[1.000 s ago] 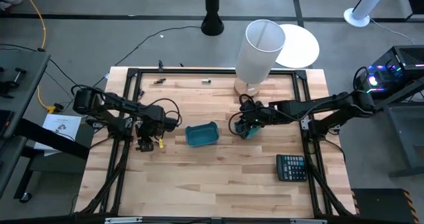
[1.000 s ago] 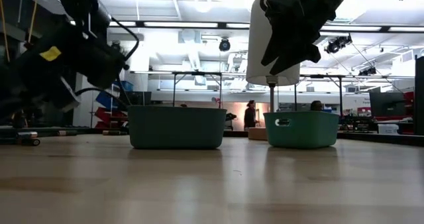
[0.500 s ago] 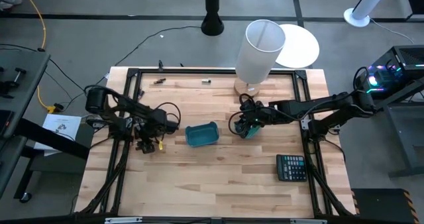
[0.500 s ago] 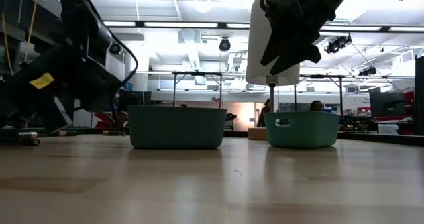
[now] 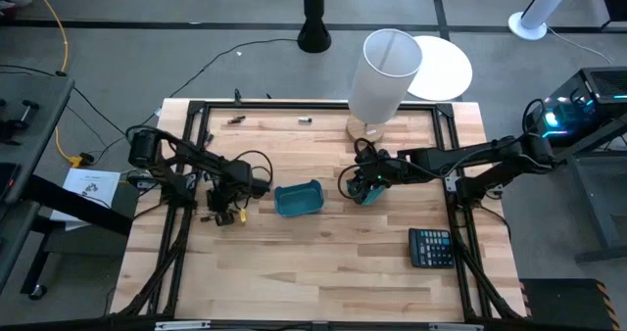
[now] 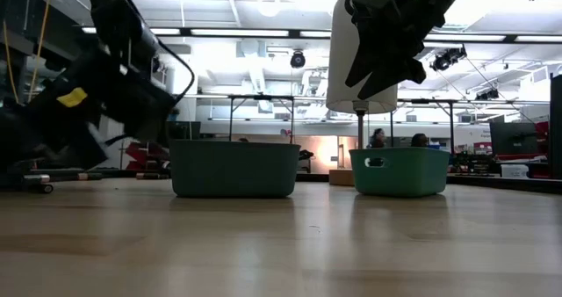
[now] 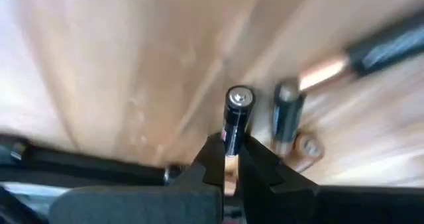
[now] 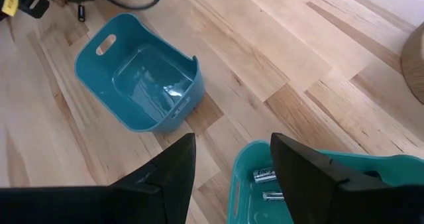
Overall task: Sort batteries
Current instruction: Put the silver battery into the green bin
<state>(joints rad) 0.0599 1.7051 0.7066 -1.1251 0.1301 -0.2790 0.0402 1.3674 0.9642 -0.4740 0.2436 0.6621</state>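
My left gripper (image 5: pixel 221 212) is over the table's left part and shut and empty. Loose batteries (image 7: pixel 287 114) lie on the wood right by it, and they show at the left of the low view (image 6: pixel 35 181). My right gripper (image 8: pixel 232 164) is open and empty above the right teal bin (image 5: pixel 366 193), which holds silvery batteries (image 8: pixel 265 176). The middle teal bin (image 5: pixel 299 199) stands empty on the table between the two grippers. A dark battery with a coppery end (image 7: pixel 229 166) is just past my left gripper's fingertips. Its dark end (image 7: pixel 239 99) juts up, away from the table.
A tall white cylinder (image 5: pixel 384 76) stands on a round base at the far edge, right of the middle. A black calculator (image 5: pixel 431 246) lies near the right edge. Two more small batteries (image 5: pixel 235 120) lie along the far edge. Bare wood lies toward the near edge.
My left gripper has dipped toward the table, then come up a little and shifted slightly toward the middle teal bin. My right gripper has stayed above the right bin.
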